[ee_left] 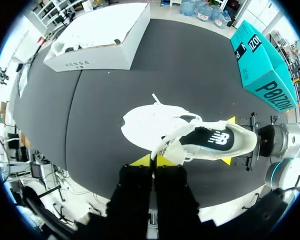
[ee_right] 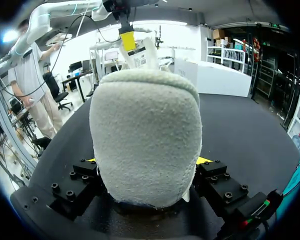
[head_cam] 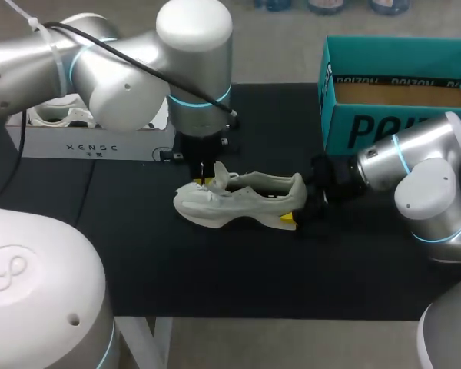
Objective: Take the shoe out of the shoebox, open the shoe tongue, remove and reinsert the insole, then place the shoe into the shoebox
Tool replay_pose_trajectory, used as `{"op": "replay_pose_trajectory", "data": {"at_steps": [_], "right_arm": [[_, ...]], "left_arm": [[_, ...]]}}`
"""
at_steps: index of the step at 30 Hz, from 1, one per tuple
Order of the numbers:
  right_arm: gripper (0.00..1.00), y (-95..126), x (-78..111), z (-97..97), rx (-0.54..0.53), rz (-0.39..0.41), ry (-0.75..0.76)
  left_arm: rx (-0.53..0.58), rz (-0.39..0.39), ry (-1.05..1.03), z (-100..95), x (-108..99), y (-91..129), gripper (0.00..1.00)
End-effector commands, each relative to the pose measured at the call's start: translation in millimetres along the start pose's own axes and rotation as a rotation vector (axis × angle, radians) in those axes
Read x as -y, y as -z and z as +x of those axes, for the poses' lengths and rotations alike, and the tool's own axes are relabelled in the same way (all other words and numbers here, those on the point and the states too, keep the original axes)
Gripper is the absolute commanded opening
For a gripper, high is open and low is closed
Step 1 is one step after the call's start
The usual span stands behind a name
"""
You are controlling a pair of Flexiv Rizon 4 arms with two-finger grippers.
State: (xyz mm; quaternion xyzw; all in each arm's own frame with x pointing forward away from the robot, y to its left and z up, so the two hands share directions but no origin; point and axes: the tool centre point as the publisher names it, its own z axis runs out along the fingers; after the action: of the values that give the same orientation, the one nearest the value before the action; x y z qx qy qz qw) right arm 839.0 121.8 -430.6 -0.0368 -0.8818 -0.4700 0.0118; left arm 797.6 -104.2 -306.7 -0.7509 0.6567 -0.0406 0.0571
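Note:
A white shoe (head_cam: 238, 201) lies on its sole on the black mat, toe towards my left arm. My left gripper (head_cam: 207, 182) comes down from above and is shut on the tongue (ee_left: 162, 145), which it holds up off the laces (ee_left: 153, 160). The dark insole (ee_left: 212, 139) shows inside the shoe's mouth. My right gripper (head_cam: 301, 207) is at the heel, with one yellow fingertip (ee_left: 231, 120) on each side of it. In the right wrist view the heel (ee_right: 145, 135) fills the space between those fingers (ee_right: 205, 161). The teal shoebox (head_cam: 399, 127) stands open at the back right.
A flat white box (head_cam: 92, 142) holding white items sits at the back left of the mat. The teal shoebox (ee_left: 262, 65) is just behind my right arm. Bare mat (head_cam: 238, 277) runs in front of the shoe to the table's near edge.

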Motion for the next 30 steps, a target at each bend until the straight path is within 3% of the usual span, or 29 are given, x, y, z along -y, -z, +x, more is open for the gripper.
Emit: {"op": "replay_pose_trajectory", "data": {"at_steps": [1, 7, 19, 30], "right_arm": [[0.0, -6.0, 2.9, -0.6, 0.001, 0.001, -0.001], [0.0, -6.0, 2.9, -0.6, 0.001, 0.001, -0.001], [0.0, -6.0, 2.9, -0.6, 0.001, 0.001, -0.001], [0.0, -6.0, 2.9, -0.6, 0.001, 0.001, -0.001]], "left_arm": [[0.002, -0.011, -0.028, -2.6, -0.3, -5.9, 0.0], [0.014, -0.006, -0.033, -8.4, -0.4, -17.7, 0.0], [0.008, 0.021, 0.077, -47.4, -12.6, -43.9, 0.0], [0.033, 0.003, 0.102, -64.4, 9.3, -81.1, 0.0]]}}
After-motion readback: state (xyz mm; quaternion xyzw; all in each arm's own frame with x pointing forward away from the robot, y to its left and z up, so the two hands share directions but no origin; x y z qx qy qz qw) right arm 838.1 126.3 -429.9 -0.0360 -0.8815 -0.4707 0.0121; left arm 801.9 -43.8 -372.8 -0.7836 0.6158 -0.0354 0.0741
